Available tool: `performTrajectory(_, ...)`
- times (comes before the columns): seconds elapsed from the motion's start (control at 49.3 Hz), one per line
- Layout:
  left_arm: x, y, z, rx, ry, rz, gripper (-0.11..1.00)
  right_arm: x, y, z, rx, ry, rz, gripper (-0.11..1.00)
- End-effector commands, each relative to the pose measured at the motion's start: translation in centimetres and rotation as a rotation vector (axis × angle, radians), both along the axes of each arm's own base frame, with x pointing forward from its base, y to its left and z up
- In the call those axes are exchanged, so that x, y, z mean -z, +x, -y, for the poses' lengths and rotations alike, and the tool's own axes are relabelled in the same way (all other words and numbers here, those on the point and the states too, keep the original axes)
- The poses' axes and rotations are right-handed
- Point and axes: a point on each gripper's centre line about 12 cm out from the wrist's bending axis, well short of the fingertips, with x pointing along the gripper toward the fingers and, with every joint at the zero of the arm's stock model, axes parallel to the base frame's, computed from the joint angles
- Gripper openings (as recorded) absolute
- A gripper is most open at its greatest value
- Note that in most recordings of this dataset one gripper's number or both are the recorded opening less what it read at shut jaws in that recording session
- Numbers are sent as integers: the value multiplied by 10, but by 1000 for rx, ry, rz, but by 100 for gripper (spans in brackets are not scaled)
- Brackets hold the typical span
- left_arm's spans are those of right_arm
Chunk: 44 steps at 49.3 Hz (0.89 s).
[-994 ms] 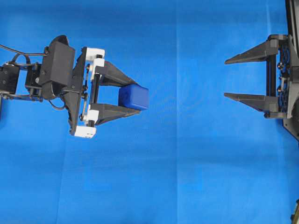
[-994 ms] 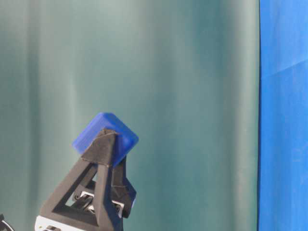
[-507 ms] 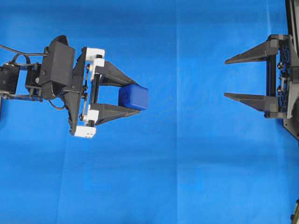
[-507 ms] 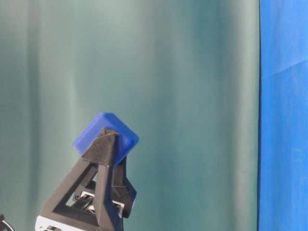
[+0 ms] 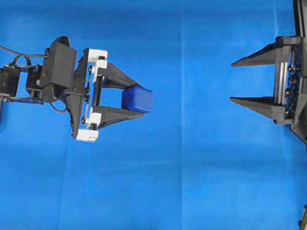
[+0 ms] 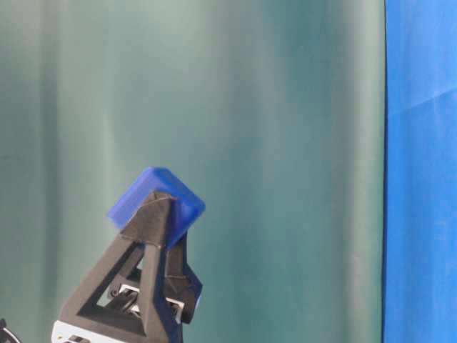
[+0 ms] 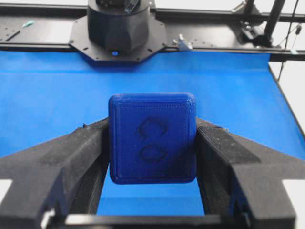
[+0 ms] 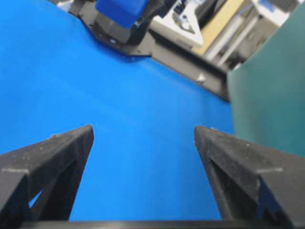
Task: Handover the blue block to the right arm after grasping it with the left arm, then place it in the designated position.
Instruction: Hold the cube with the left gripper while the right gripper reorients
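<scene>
The blue block (image 5: 137,99) is clamped between the left gripper (image 5: 135,99) fingertips; the right gripper (image 5: 231,81) is spread wide, nothing held.

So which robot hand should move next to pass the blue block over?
The right gripper, probably. Its fingers are wide open and empty, facing the blue block across the blue cloth. The left gripper already holds the block out between its fingertips.
</scene>
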Motion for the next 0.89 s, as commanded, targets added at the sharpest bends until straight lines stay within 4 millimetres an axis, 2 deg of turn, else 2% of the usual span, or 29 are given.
performTrajectory(0.0, -12, -2, -1, -3, -4, 40, 46, -12, 3, 0, -10, -81, 23, 95)
performTrajectory(0.365, -12, -2, -1, -3, -4, 41, 46, -15, 3, -6, -74, -488, 47, 95)
performTrajectory(0.629, -12, -2, -1, -4, -7, 39, 46, -21, 2, -16, -149, -767, 131, 95)
performTrajectory(0.872, -11, -2, -1, -4, -7, 38, 46, -19, 3, -21, -179, -834, 146, 95)
